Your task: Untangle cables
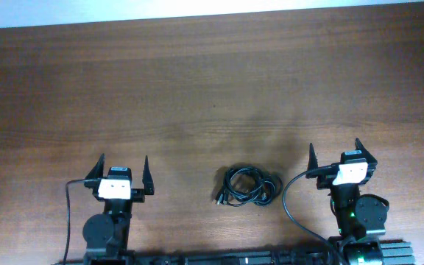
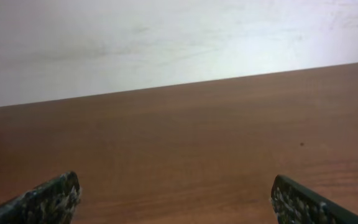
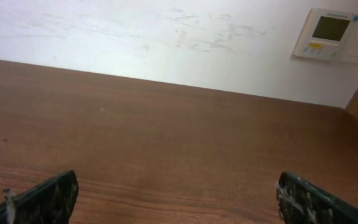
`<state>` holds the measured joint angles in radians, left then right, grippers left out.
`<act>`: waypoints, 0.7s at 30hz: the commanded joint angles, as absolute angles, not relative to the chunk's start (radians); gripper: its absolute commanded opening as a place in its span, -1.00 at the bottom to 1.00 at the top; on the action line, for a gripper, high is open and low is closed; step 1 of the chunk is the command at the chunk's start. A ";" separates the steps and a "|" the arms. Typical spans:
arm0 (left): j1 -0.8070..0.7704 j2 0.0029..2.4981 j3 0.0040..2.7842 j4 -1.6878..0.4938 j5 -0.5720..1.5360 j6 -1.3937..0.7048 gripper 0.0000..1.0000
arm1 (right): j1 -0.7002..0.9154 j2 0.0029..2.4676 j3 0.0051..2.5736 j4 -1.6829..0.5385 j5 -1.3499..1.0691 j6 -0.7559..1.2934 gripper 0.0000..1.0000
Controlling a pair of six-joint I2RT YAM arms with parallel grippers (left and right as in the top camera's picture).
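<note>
The cables (image 1: 249,186) lie as one small knotted coil of thin black cord on the brown wooden table (image 1: 212,88), near the front edge, between the two arms. My left gripper (image 1: 122,163) stands open well to the coil's left, its fingertips pointing toward the far side. My right gripper (image 1: 335,149) is open just right of the coil, apart from it. In the left wrist view the left gripper (image 2: 174,193) has only bare wood between its fingers (image 2: 48,199). The right gripper (image 3: 177,193) likewise spans empty table. Neither wrist view shows the cables.
A thicker black cable (image 1: 293,202) curves from the right arm's base close to the coil. Another (image 1: 68,221) runs beside the left arm. A white wall (image 3: 166,43) with a thermostat panel (image 3: 328,34) rises behind the table's far edge.
</note>
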<state>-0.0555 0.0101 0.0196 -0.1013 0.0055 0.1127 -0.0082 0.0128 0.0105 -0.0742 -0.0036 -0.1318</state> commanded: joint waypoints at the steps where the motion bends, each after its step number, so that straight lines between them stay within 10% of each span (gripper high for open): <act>1: -0.049 0.012 0.070 -0.148 0.065 0.121 0.97 | -0.015 0.006 0.006 -0.082 0.012 -0.131 1.00; 21: -0.050 0.577 0.658 -0.448 0.258 0.124 0.97 | -0.015 0.006 0.006 -0.082 0.012 -0.131 1.00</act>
<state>-0.0555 0.4553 0.5423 -0.3992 0.1497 0.1127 -0.0082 0.0128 0.0105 -0.0742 -0.0036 -0.1318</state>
